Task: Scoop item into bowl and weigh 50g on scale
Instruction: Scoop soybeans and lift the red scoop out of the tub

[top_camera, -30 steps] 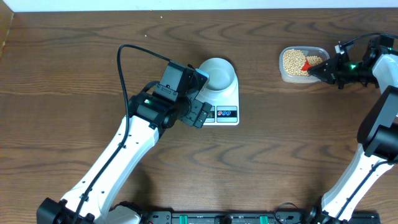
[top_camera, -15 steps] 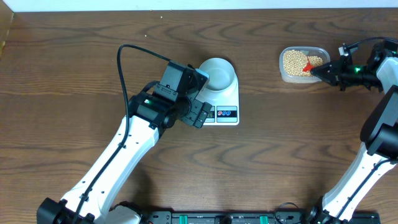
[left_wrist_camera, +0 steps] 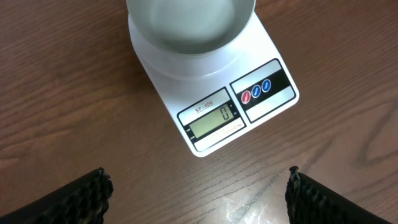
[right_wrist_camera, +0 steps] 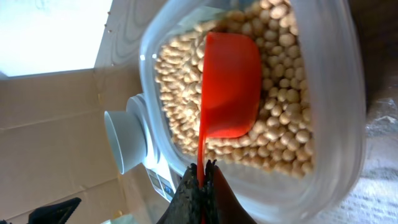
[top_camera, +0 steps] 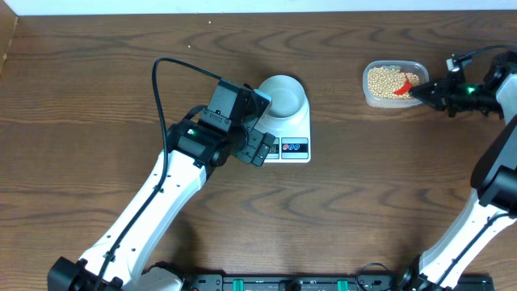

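Note:
The pale bowl (top_camera: pixel 283 97) stands empty on the white scale (top_camera: pixel 292 133); in the left wrist view the bowl (left_wrist_camera: pixel 189 25) is at the top and the scale (left_wrist_camera: pixel 214 115) shows 0 on its screen. My left gripper (top_camera: pixel 257 148) is open, held above the scale's front left corner, fingers wide apart in the left wrist view (left_wrist_camera: pixel 199 196). The beans (top_camera: pixel 386 81) fill a clear tub (top_camera: pixel 367 93) at the right. My right gripper (top_camera: pixel 426 93) is shut on the handle of a red scoop (right_wrist_camera: pixel 229 84), whose cup lies in the beans (right_wrist_camera: pixel 180 112).
The wooden table (top_camera: pixel 363 202) spreads around everything. The left arm's cable (top_camera: pixel 157 81) loops above the left arm. The tub's rim (right_wrist_camera: pixel 339 124) surrounds the scoop. The table's far edge runs along the top of the overhead view.
My right gripper has drawn back to the right, pulling the red scoop toward the tub's right side. The left arm, bowl and scale have not moved.

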You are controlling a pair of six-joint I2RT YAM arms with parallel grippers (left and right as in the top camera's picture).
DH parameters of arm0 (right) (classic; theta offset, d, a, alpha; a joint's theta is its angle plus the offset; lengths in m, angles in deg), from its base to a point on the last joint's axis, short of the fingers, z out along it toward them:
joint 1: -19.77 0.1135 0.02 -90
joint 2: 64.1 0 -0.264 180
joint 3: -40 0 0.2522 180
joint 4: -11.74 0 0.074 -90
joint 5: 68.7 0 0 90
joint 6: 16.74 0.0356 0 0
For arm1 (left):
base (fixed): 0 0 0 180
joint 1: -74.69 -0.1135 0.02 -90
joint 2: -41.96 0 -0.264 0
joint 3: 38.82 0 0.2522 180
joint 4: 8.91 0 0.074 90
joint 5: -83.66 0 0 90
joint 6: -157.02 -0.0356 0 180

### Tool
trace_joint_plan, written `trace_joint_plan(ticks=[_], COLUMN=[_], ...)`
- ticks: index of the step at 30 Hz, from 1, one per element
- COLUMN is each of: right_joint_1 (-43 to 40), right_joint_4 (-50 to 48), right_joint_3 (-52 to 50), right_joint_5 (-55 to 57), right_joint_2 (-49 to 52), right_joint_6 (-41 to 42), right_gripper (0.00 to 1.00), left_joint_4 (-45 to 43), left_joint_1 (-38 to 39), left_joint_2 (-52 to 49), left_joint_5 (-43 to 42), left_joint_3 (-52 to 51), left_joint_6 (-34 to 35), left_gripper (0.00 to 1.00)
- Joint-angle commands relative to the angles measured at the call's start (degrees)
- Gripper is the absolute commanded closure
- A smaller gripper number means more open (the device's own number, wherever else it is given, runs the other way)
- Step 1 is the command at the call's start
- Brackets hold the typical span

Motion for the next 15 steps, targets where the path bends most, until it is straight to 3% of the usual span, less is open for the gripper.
trace_joint_plan(ticks=[1,15], right_joint_1=[-0.55,-1.14], right_joint_4=[0.46,2.16], right_joint_3=[0.0,-0.02], right_joint_5=[-0.44,0.0], right_joint_2=[-5.09,-6.1], right_joint_6=[-1.11,-2.21], right_gripper=[0.99,0.99], left_joint_4=[0.2,0.2], left_joint_1=[-0.22,-0.22], left_joint_2=[0.07,0.07], left_joint_5=[0.48,0.5], left_joint_3=[0.26,0.26], left_joint_6=[-0.35,-0.35], left_gripper=[0.08,0.08])
